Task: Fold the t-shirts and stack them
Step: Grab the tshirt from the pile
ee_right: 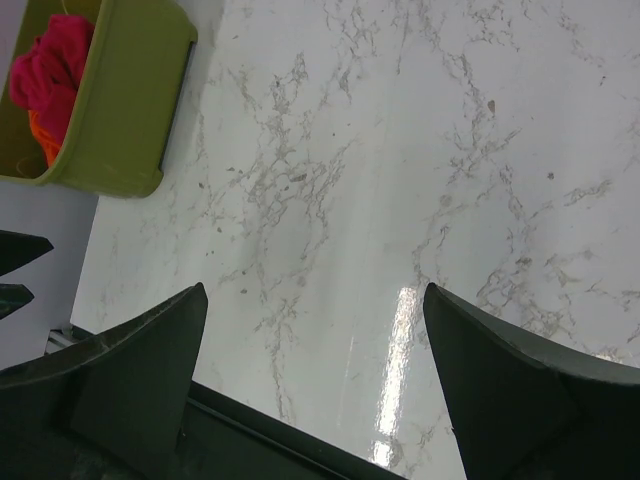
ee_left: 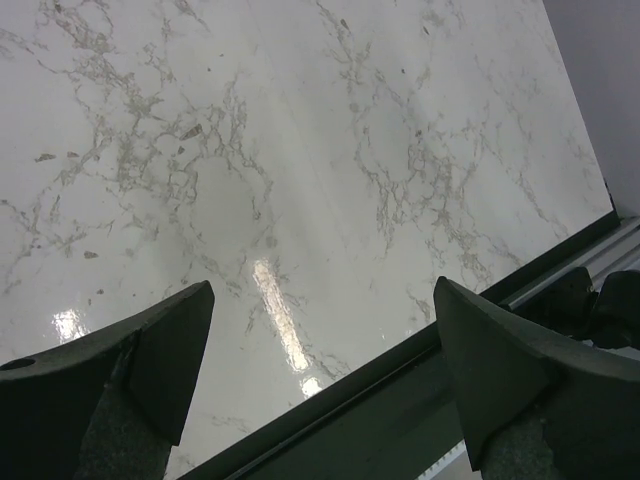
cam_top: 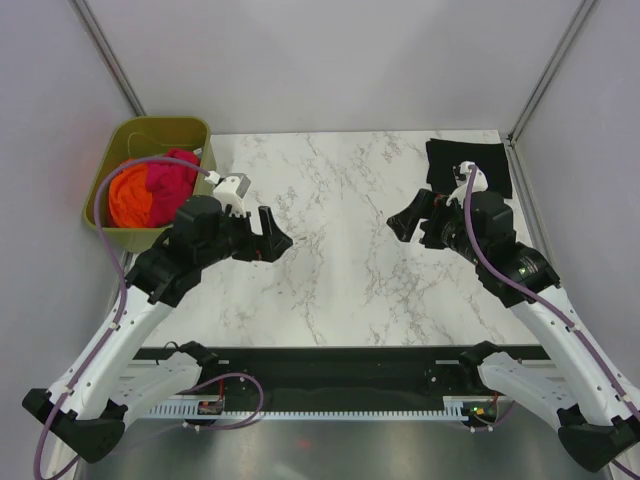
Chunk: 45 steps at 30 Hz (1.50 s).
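T-shirts sit at opposite upper corners of the top view, both small against the white grey-veined marble tabletop (cam_top: 350,290) that fills the middle of the frame.

Two black-and-white robot arms rise from the bottom corners. The left arm (cam_top: 150,300) reaches toward centre left, and the right arm (cam_top: 540,290) reaches toward centre right.

An olive-green plastic tub (cam_top: 160,125) stands at the upper left, on the tabletop's back left corner. In the right wrist view it shows in the upper left corner (ee_right: 130,100).

The black cloth t-shirt (cam_top: 445,158) lies flat in a roughly square shape on the tabletop's upper right corner. The right arm's wrist overlaps its lower edge in the top view.

The crimson-red cloth t-shirt (cam_top: 172,178) is bunched inside the tub, on its right side. It presses against a crumpled orange cloth (cam_top: 130,195) on its left.

The left gripper (cam_top: 275,238) hangs over bare marble left of centre. Its wrist view (ee_left: 322,290) shows the jaws spread wide with only tabletop between them and nothing held.

The right gripper (cam_top: 398,222) points left, to the lower left of the black t-shirt. Its wrist view (ee_right: 315,290) shows the jaws spread equally wide over bare marble, gripping nothing.
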Available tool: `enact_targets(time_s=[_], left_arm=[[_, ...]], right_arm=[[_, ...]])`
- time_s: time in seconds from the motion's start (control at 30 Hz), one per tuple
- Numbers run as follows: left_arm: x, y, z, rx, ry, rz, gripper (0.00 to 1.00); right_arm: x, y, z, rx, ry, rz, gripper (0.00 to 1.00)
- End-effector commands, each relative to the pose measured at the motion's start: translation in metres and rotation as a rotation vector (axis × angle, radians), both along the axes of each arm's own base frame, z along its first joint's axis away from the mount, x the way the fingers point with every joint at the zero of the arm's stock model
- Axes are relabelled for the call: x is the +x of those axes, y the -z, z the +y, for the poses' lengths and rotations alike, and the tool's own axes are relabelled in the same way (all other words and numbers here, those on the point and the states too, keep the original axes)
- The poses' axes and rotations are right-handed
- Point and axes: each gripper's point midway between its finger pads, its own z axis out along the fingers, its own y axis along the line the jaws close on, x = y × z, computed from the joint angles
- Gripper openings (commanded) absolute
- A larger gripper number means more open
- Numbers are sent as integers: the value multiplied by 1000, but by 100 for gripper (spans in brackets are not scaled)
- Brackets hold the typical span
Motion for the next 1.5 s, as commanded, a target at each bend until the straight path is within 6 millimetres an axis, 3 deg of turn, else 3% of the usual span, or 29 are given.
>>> enact_targets(time_s=[0.0,0.13,0.27,0.3,0.43,0.47,0.5,0.53,0.57,0.63,0.67,0.77,0.83,0.97,1.07,1.17,1.23,1.3,1.33,1.37,1.43,1.47], left_arm=[[3,-15,3,-20,-35,-29,99],[13,-16,8,16,-69,-47,99],[35,-16,25,110,-179,-65,99],[41,-24,28,121,-201,-79,99],[86,-19,56,283,-360,-59,100],[101,-23,85,311,-452,-54,99],[113,-36,100,297,-505,-61,98],[128,-29,114,296,-540,-20,97],[140,-39,141,248,-605,-13,97],[155,-37,166,253,-669,7,96],[165,-25,186,305,-724,38,96],[181,-24,218,357,-835,52,96],[185,-31,252,370,-957,39,96],[199,-4,276,363,-999,101,95],[205,34,279,373,-993,191,91],[212,55,274,371,-962,239,78],[219,55,273,366,-942,235,51],[231,24,270,344,-922,158,31],[235,8,269,327,-916,120,11],[242,-31,267,294,-912,29,2],[248,-76,258,248,-885,-75,2],[249,-124,239,174,-822,-185,2]], right_arm=[[2,-6,3,12,-10,-29,98],[5,0,5,12,-7,-7,98],[7,6,8,10,-13,11,98],[7,6,8,9,-13,11,98],[10,1,9,11,-18,-9,98],[10,0,10,16,-20,-13,98],[10,-2,10,20,-23,-18,98],[9,-2,13,30,-38,-19,98],[8,-3,15,39,-43,-22,98],[8,-1,18,52,-56,-25,98],[7,-1,19,56,-61,-25,98],[8,4,21,64,-69,-18,98],[10,8,23,54,-80,-17,98],[14,10,26,38,-90,-13,98],[17,9,26,35,-90,-15,98],[18,6,29,35,-103,-26,98],[19,2,31,35,-112,-35,98],[19,-1,32,28,-124,-46,98],[19,-3,32,29,-126,-52,98],[20,-3,31,31,-124,-51,98],[21,-3,33,29,-126,-49,98],[21,-2,33,29,-126,-47,98]])
